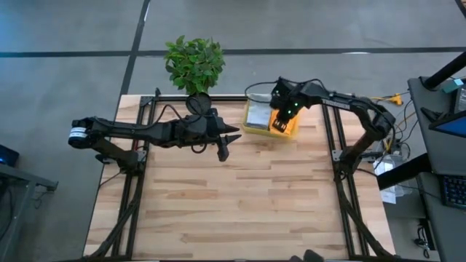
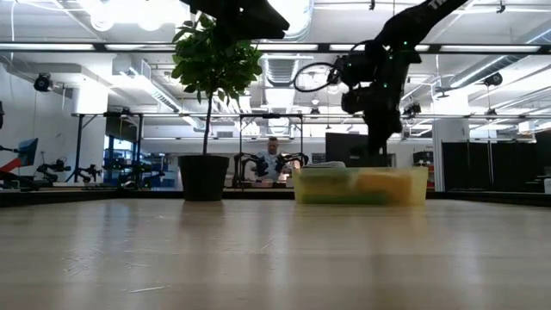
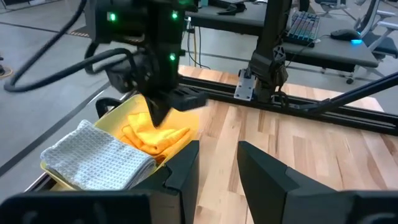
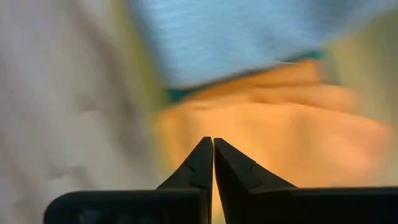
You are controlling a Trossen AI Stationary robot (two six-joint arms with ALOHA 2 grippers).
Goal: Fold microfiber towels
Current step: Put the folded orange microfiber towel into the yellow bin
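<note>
**Operator:** Where did the towels stand at this moment?

**Technician:** No towel lay on the table (image 1: 240, 204). The towels seen were all in the yellow bin (image 1: 271, 125) at the far edge: a light grey towel (image 3: 96, 158) folded at one end and an orange towel (image 3: 152, 134) loosely folded beside it. A strip of teal showed in the right wrist view; a yellow towel could not be made out.

**Operator:** Gripper condition?

**Technician:** The right gripper (image 3: 158, 115) was just above the bin, over the orange towel, fingers pressed together; whether cloth was pinched could not be told. The left gripper (image 3: 217, 168) hovered just beside the bin, fingers narrowly apart, holding nothing.

**Operator:** Progress assessment?

**Technician:** Late stage, by judgement. The orange towel was already folded and in the bin; the others' state was unclear.
</note>
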